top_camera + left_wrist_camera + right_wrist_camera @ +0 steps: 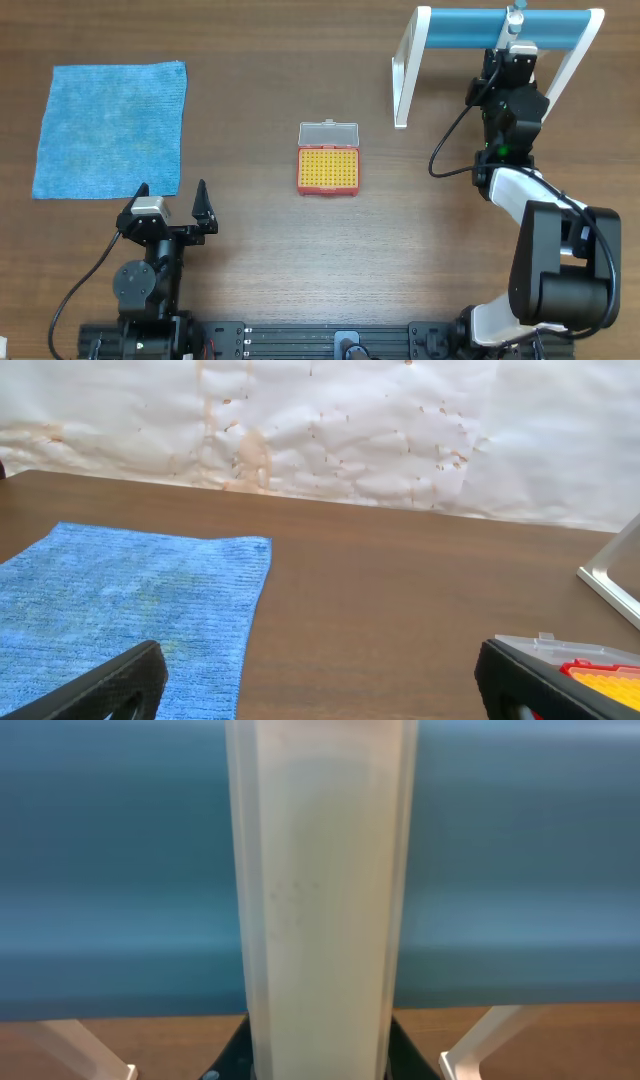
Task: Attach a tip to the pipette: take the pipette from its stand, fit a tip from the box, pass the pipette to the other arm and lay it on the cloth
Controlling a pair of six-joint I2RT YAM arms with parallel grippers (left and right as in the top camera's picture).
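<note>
Cloth point(110, 130), blue and nubbly, lies flat well left of the orange, clear-lidded tip box point(328, 170). The left hand point(172, 190), nearer that box, is spread and empty. Right of the box, the right hand point(510, 55) is at the smooth white pipette point(320, 900), which hangs on its blue-barred stand point(470, 30). It grips the pipette. The taking step is in hand, and it calls for a firm clamp and then a lift clear.
</note>
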